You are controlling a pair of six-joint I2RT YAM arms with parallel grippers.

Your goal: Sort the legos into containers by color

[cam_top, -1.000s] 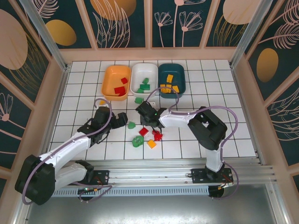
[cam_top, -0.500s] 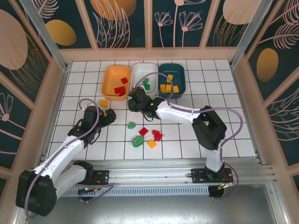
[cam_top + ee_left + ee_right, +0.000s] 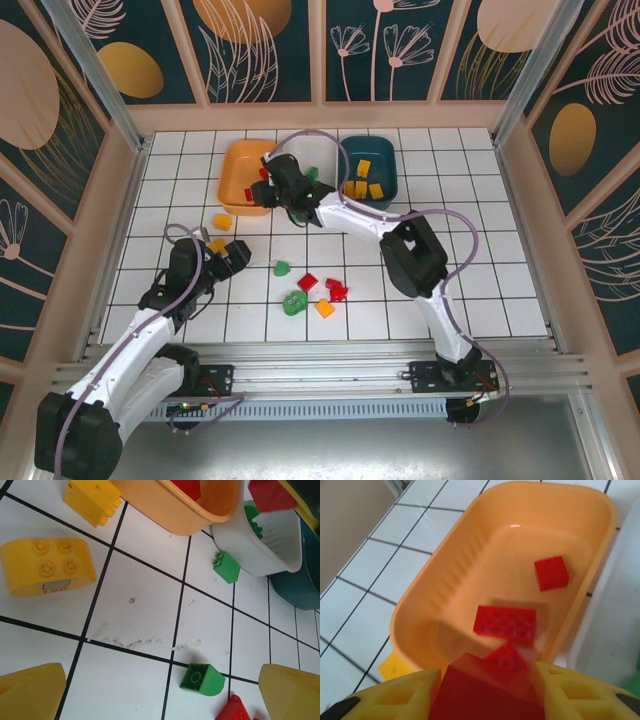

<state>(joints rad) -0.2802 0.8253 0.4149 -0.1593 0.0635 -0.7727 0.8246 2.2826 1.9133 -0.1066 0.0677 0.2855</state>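
The table (image 3: 480, 250) is closed by a low wall (image 3: 320, 117) on three sides. Its right third and its far left corner are free tiles.

The right arm (image 3: 360, 222) is stretched far to the left, passing over the near end of the white bin (image 3: 326, 150). The left arm (image 3: 140, 330) lies low and bent over the left middle tiles.

The three bins stand in a row, side by side, close to the far wall: the orange bin (image 3: 240, 170), the white bin, then the teal bin (image 3: 388, 160).

The right gripper (image 3: 487, 702) hangs above the orange bin, on the side next to the white bin, and is clamped on a red brick (image 3: 485, 680). Three other red bricks (image 3: 506, 624) lie inside this bin.

The left gripper (image 3: 160, 695) has its jaws wide apart and holds nothing. Two yellow bricks (image 3: 47, 565) lie just ahead of it.

A small group of loose bricks (image 3: 308, 283), red, green and orange, lies on the middle tiles between the arms.
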